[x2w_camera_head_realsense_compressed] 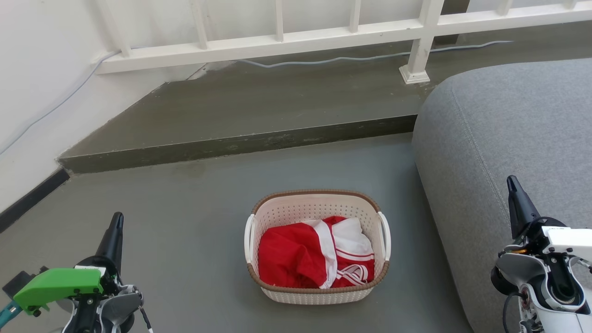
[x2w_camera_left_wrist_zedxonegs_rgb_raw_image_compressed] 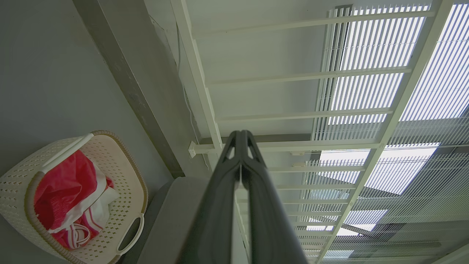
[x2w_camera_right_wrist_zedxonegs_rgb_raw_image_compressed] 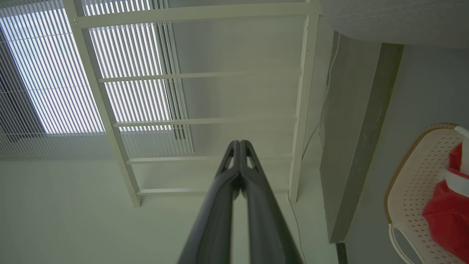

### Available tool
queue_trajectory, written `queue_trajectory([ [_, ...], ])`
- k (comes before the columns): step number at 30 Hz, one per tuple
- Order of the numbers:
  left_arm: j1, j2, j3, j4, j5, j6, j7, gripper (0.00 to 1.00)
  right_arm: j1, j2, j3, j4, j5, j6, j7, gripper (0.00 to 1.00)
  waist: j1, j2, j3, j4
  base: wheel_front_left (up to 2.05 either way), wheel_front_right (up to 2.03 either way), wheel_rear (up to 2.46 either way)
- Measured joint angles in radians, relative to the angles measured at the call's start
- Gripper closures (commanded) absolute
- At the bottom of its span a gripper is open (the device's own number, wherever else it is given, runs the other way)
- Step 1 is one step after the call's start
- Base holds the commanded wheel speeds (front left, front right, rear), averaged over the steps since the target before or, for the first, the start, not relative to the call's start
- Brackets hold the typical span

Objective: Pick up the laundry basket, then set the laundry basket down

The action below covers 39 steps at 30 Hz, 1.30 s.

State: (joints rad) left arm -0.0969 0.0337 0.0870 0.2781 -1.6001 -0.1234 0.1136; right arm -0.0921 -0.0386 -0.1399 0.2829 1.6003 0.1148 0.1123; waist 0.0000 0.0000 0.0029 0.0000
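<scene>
Laundry basket point(x2w_camera_head_realsense_compressed: 314, 207) sits on the grey floor point(x2w_camera_head_realsense_compressed: 185, 222), square between both arms, red-and-white clothes point(x2w_camera_head_realsense_compressed: 300, 254) inside, grey sofa point(x2w_camera_head_realsense_compressed: 508, 138) near its right | left gripper point(x2w_camera_head_realsense_compressed: 118, 219) well apart from the basket, fingers pressed together, holding nothing | right gripper point(x2w_camera_head_realsense_compressed: 511, 181) in front of the sofa, fingers pressed together too, empty

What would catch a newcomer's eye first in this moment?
The bright red-and-white crumpled cloth stands out, lying inside the small cream-white perforated plastic laundry basket with a brown woven-look rim, which sits on the grey floor mid-frame. Beside it to the right bulks a grey fabric sofa, while the left pincer and right pincer, both shut, stand at the head view's lower corners, clear of the basket.
</scene>
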Motion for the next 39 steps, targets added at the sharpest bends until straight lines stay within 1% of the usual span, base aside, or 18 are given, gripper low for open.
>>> queue_trajectory([
  [39,0.000,0.000,0.000,-0.001,0.000,0.000,0.000,1.00,0.000,0.000,0.000,-0.001,0.000,0.001,0.000,1.00,0.0000,0.0000,0.000,0.000,0.00,0.00,0.00],
])
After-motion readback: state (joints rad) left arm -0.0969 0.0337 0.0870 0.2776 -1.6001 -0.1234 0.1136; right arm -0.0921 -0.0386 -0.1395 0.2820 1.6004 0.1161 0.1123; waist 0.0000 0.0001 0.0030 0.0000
